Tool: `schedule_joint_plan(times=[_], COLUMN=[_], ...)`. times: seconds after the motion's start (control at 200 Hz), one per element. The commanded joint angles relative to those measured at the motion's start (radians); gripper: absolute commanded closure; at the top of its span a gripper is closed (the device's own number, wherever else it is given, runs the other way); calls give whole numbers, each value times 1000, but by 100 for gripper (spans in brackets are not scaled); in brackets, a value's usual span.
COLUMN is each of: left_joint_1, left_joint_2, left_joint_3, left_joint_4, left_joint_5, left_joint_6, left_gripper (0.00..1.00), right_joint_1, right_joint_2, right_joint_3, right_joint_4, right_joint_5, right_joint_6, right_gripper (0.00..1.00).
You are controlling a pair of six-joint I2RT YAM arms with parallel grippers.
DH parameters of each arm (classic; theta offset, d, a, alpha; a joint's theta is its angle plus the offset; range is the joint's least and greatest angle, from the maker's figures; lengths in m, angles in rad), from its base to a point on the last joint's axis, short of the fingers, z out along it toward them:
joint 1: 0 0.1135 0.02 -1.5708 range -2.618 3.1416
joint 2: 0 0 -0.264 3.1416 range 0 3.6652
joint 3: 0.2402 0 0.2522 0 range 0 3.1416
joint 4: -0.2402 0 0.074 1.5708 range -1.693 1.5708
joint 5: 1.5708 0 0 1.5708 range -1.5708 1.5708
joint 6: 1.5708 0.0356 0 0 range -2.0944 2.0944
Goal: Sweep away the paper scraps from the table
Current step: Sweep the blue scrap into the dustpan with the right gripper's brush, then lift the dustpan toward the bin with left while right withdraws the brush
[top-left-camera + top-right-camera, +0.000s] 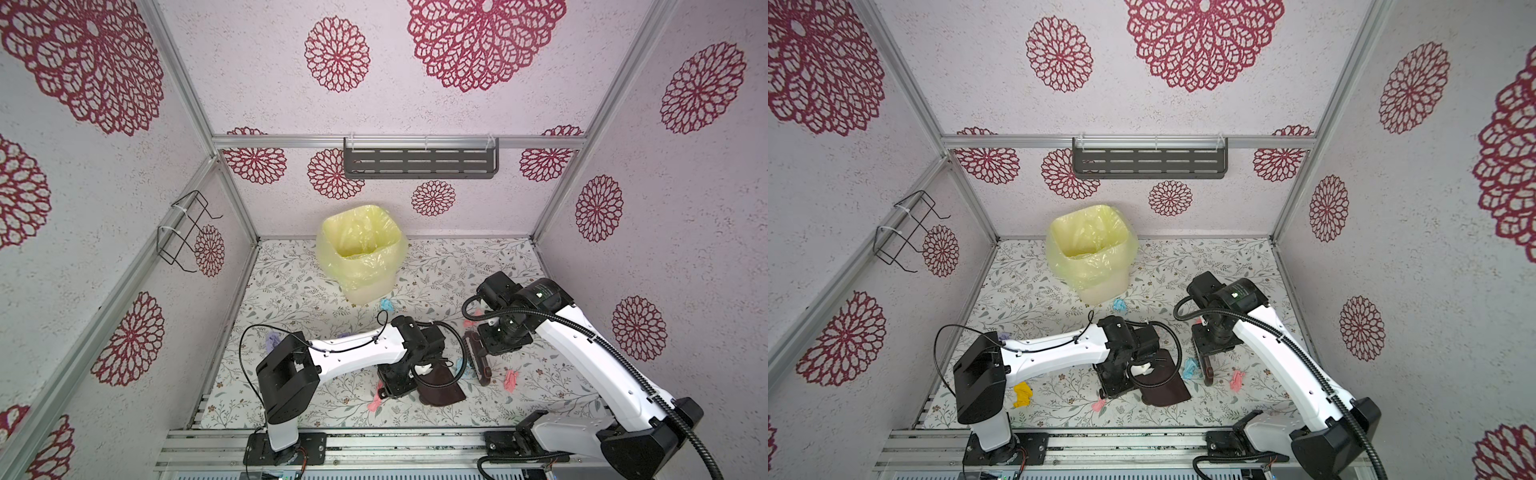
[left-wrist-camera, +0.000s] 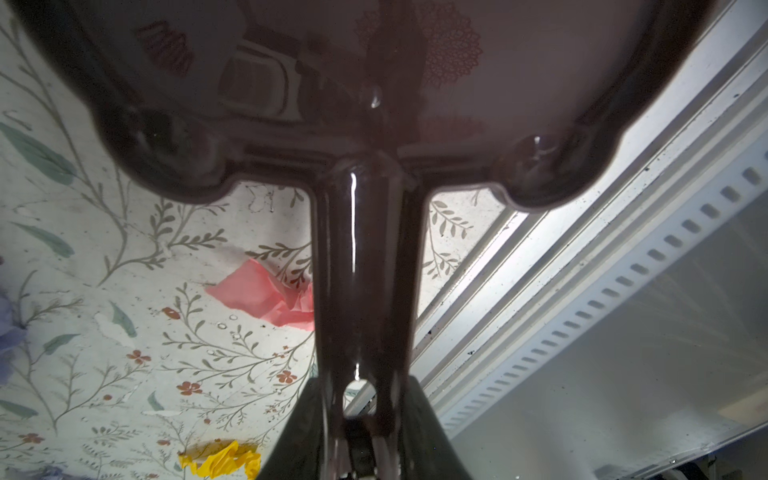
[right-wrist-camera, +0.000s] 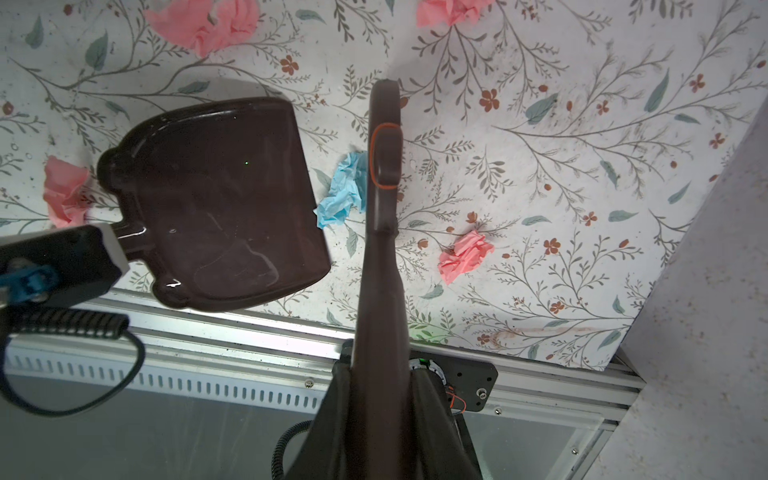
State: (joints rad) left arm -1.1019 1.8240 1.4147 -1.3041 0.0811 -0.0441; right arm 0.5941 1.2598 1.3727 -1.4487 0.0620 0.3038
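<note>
We hold: left gripper (image 2: 360,436) clamped on dustpan (image 3: 216,195) handle; right gripper (image 3: 379,399) clamped on brush (image 3: 384,166). Pan empty; paper scraps (image 3: 465,255) scattered across the table (image 3: 561,174), blue wad (image 3: 340,193) between the tools. We judge sweeping barely begun.

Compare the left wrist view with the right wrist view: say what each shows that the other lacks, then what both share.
Only the left wrist view: a yellow scrap and a lilac scrap at the frame's edge.
Only the right wrist view: the brush, a blue scrap beside it, and more pink scraps.
Both: the dustpan, the table, the front rail and a pink scrap by the dustpan's handle.
</note>
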Motion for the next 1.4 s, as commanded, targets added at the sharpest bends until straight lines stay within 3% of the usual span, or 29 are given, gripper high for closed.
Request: schedule_joint_plan(times=[0.0,0.485,0.615,0.716,1.256,1.396], left_joint_1=[14,22,23,23,5,-8], left_joint_2=[13,12,-9,-39,-272,-328], left_joint_3=[22,3,-15,-41,-169,-179], left_joint_4=[-6,24,46,78,283,307], left_joint_5=[5,16,13,6,-10,-60], left_joint_6=[24,29,17,2,-100,-118], left_gripper=[100,100,100,100,100,100], right_joint_1=[32,154,150,118,-113,-160], right_joint_2=[7,18,12,-1,-120,-157], right_joint_3=[33,140,155,177,277,252], right_joint_4=[-4,59,-9,-61,-44,-10], right_joint_5=[-71,-206,-99,0,133,146], right_joint_6=[0,75,82,91,83,74], right_gripper=[100,100,100,100,100,100])
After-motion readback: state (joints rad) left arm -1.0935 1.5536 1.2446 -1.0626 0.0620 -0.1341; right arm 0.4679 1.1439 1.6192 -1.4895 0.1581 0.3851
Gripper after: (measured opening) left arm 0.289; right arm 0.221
